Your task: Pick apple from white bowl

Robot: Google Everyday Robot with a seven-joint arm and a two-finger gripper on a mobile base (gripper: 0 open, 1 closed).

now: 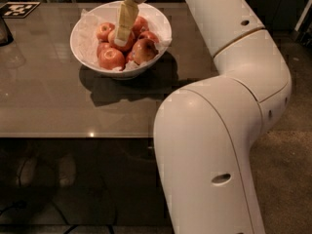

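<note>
The white bowl [83,50] stands on the brown table at the top centre, lined with crumpled white paper and holding several red apples. The gripper [122,38] hangs from the white arm [229,28] and reaches down above the middle of the pile. Its tan tip hovers above the central apple [129,44], a red one with an orange-yellow blush, partly hidden behind the gripper. Smaller red apples lie around it, one at the front left [111,58] and one at the right [145,51].
The glossy brown table [48,106] runs left and forward of the bowl, its front edge near mid-frame. A dark object [4,30] and a black-and-white marker tag [19,9] sit at the far left. The robot's white arm fills the right side.
</note>
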